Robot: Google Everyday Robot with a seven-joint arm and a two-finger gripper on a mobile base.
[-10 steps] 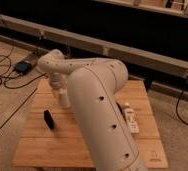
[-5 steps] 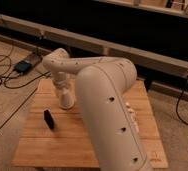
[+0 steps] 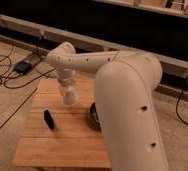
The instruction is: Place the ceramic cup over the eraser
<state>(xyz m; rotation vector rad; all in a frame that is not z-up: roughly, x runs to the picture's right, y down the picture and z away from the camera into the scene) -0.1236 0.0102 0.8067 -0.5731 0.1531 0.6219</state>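
A wooden bench (image 3: 62, 150) stands on a concrete floor, seen from above and from one side. A thick white robot arm (image 3: 129, 115) fills the frame toward 4 o'clock. It rises toward 10 o'clock, bends at an elbow, and turns straight down over the far half of the bench.

The pincer (image 3: 67, 86) is at the low end of that downward section, pointing at the bench top. Directly under it, and running into it with no visible gap, is the ceramic cup (image 3: 70, 96), a small plain white tapered shape that is wider at its lower end. The pincer is shut, but I cannot tell whether it grips the cup. I also cannot tell whether the cup rests on the wood or hangs just above it.

The eraser (image 3: 48, 119), a small black block, stands on the bench at about 7 o'clock from the cup, near it but clearly apart.

A black bowl (image 3: 93, 116) sits at about 4 o'clock from the cup, half hidden behind the arm.

Dark cables (image 3: 2, 75) trail over the floor at 9 o'clock.
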